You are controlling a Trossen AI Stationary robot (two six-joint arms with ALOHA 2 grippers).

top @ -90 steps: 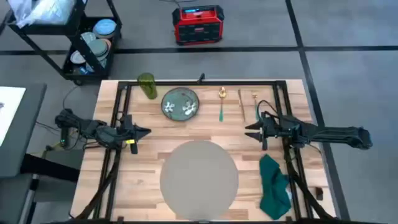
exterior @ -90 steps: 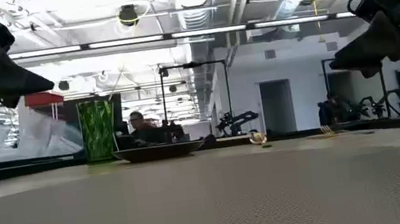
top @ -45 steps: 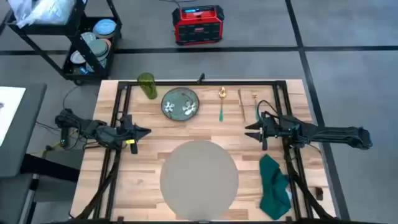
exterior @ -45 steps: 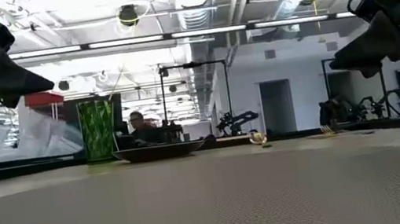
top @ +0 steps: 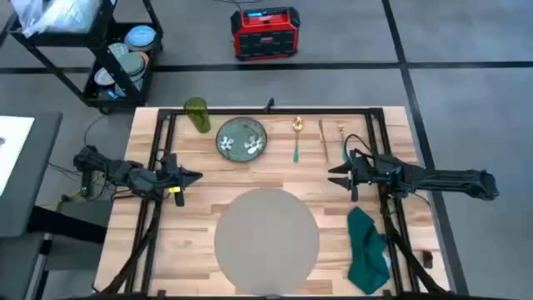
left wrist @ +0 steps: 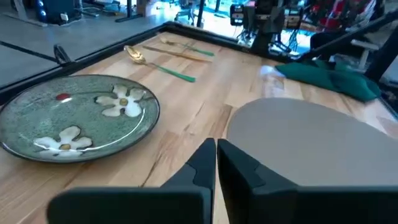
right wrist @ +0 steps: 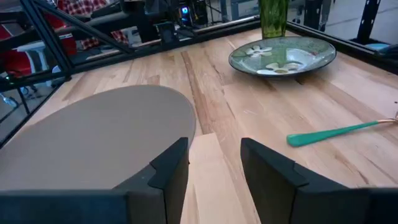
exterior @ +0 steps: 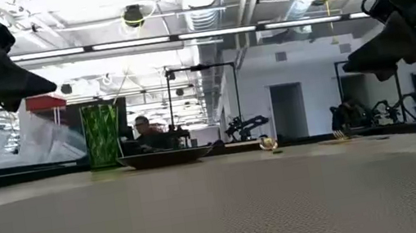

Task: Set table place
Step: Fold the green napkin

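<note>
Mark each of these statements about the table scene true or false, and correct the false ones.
1. The green plate lies on the placemat. False: it lies on bare wood beyond the placemat.
2. The left gripper is shut. True.
3. The right gripper holds the green napkin. False: it is open and empty; the napkin lies beside the placemat.
4. The green glass stands next to the plate. True.
5. The placemat has nothing on it. True.

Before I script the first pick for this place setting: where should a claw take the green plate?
Grip the plate by its raised rim, on the edge facing the placemat. It lies flat with an upturned lip, so a low sideways approach probably works best. The left claw looks nearer.
</note>
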